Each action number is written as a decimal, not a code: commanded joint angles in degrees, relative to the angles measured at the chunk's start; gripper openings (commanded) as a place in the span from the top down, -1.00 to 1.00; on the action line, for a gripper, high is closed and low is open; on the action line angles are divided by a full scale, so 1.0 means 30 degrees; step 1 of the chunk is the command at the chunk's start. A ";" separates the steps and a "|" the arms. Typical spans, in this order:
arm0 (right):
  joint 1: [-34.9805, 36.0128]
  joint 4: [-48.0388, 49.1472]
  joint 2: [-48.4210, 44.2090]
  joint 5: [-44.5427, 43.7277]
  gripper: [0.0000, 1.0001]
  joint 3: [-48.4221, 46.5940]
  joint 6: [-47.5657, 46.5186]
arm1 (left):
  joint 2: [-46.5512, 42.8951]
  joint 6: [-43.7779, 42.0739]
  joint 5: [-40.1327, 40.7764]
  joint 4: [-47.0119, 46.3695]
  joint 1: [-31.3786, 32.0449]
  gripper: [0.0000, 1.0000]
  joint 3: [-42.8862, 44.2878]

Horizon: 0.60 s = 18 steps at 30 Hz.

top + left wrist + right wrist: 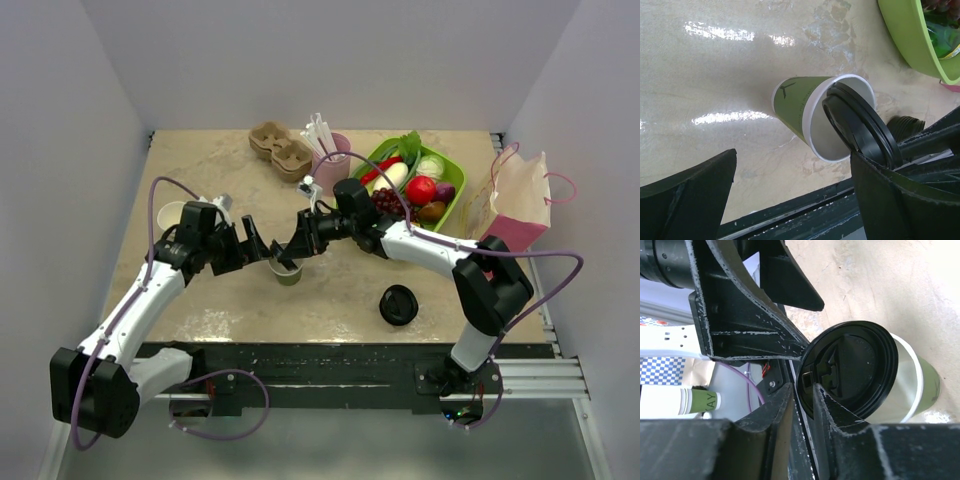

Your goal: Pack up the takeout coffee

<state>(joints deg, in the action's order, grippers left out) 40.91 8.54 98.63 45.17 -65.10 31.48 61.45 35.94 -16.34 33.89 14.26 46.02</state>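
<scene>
The beige table (330,300) bears a green cup (288,271), loose lid (399,304), basket (457,192) and bag (520,200).

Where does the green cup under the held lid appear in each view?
Top external: cup at table centre.
Left wrist: cup mid-frame, mouth toward the camera.
Right wrist: cup at right, behind the lid.
Shared landmark: the black lid at its mouth, pinched by the right hand.

The left arm (135,305) reaches forward and inward from its base. The left tool (262,245) faces the right tool (298,243) almost tip to tip, its jaws spread wide and gripping nothing. The right arm (430,250) bends sharply at the elbow and stretches across toward the left tool. The right tool's fingers (785,410) are pinched on the rim of a black lid (850,365), holding it tilted.
</scene>
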 commanded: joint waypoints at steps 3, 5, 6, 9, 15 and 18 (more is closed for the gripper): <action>-0.0129 -0.0821 -0.0767 -0.0611 0.41 -0.0271 -0.0708 | 0.0024 0.0118 -0.0501 -0.0837 -0.0096 -0.99 -0.0164; -0.0158 -0.1437 -0.0796 -0.1020 0.38 -0.0389 -0.1031 | 0.0024 0.0177 -0.0705 -0.0954 -0.0096 -0.99 -0.0193; -0.0130 -0.1584 -0.0854 -0.1081 0.35 -0.0419 -0.1090 | 0.0053 0.0177 -0.0793 -0.1013 -0.0096 -0.99 -0.0164; -0.0129 -0.1819 -0.1118 -0.1373 0.21 -0.0361 -0.1295 | 0.0083 0.0207 -0.1174 -0.1276 -0.0096 -0.99 -0.0164; -0.0158 -0.2201 -0.1763 -0.1404 0.05 -0.0565 -0.1355 | 0.0346 0.0265 -0.1702 -0.1862 -0.0096 -0.99 -0.0193; -0.0159 -0.2288 -0.1764 -0.1403 0.03 -0.0624 -0.1588 | 0.0493 0.0207 -0.1790 -0.1980 -0.0096 -0.99 -0.0193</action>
<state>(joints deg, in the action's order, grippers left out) 40.73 2.02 96.03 41.23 -65.10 28.38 62.39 36.40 -19.73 30.70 14.26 46.00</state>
